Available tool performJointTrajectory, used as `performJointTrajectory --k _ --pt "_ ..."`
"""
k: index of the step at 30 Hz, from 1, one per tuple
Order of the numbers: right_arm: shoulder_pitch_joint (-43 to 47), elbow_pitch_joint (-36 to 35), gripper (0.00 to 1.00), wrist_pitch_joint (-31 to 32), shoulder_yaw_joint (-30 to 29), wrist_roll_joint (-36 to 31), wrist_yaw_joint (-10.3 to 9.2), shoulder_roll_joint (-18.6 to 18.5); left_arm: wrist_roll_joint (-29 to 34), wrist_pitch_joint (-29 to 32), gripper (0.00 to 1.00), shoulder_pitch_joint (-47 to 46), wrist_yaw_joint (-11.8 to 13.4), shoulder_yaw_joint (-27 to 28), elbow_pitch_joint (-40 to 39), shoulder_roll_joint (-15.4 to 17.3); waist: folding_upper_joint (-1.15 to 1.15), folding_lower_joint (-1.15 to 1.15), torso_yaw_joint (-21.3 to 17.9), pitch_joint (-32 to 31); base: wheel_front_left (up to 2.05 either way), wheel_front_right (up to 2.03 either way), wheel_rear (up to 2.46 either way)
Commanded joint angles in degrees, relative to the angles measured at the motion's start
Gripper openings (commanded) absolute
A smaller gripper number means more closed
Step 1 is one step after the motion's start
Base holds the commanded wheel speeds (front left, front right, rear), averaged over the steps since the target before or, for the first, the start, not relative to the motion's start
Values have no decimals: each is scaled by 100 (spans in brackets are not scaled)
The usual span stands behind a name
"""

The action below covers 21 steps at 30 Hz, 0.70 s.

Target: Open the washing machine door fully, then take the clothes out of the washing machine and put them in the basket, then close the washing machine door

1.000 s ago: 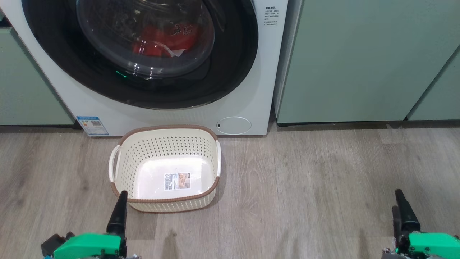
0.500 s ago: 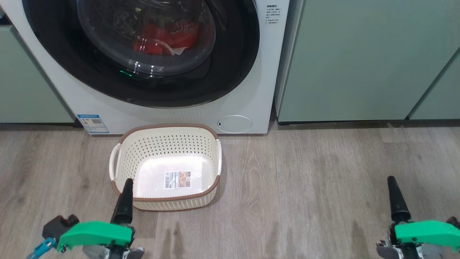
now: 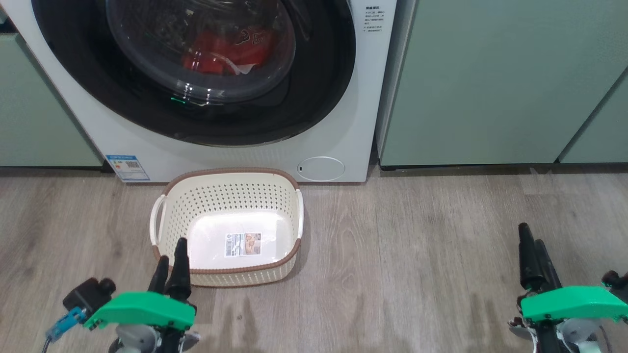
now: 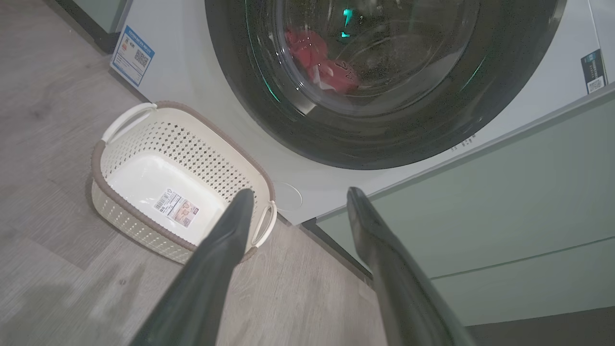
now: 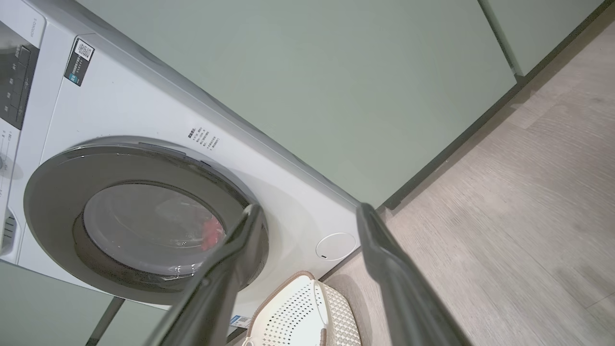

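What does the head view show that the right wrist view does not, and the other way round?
Head view adds: the left gripper and the label sticker on the floor of the basket.
Right wrist view adds: the control panel and a black QR sticker.
Both share: the closed washing machine door, the red clothes behind its glass, the basket, the round flap and the right gripper.

I see the shut door (image 3: 206,115) barring the machine (image 3: 343,137); the basket (image 3: 230,172) stands just before it, with open floor (image 3: 417,255) to its right.
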Motion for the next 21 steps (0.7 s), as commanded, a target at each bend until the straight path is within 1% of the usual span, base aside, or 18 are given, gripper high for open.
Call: performJointTrajectory --k 1,8,14,21 --pt "-292 -234 100 -106 63 -249 -1 -54 270 -104 100 -349 46 47 -269 69 0 0 3 -1 0 0 0" --pt "-331 -245 100 -224 127 -806 -2 -60 847 -222 100 -402 224 -87 -334 167 0 0 21 -11 0 0 0" --pt "-376 -254 100 -325 245 -1476 -2 -66 1291 -323 100 -443 406 -210 -353 255 0 0 28 -11 0 0 0" --pt "-407 -283 100 -426 269 -2053 -2 -71 1713 -425 100 -492 581 -330 -381 337 0 0 33 -10 0 0 0"
